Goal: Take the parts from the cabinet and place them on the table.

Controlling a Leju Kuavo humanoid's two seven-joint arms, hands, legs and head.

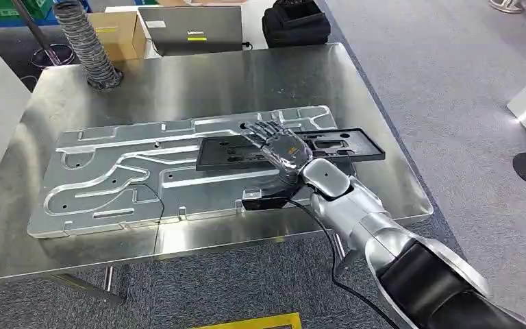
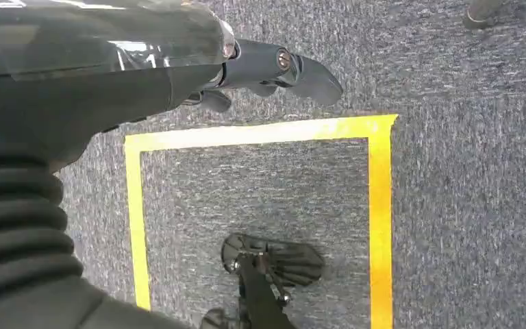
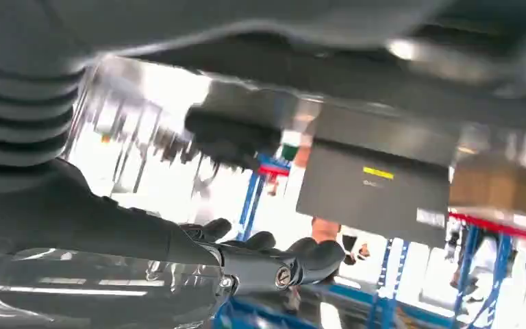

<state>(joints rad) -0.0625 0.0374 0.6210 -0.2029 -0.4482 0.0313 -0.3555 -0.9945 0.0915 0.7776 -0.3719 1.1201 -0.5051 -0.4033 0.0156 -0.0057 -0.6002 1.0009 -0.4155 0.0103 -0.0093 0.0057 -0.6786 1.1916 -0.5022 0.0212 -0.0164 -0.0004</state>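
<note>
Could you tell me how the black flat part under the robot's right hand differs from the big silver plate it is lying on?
The black part is dark, matte and much smaller; the silver plate is shiny, grooved metal that covers much of the table. The black part lies on the silver plate with the right hand above it; the silver plate lies directly on the table. Both lie flat.

Black part [image 1: 356,147] partly under hand [image 1: 279,145]

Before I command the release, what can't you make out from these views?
- Head view: right hand lies over the black part; grip underneath hidden.
- Right wrist view: blurred, upside down; contact unclear.
- Head view: black part's underside on the aluminium plate hidden.
- Left wrist view: left hand over carpet.
</note>
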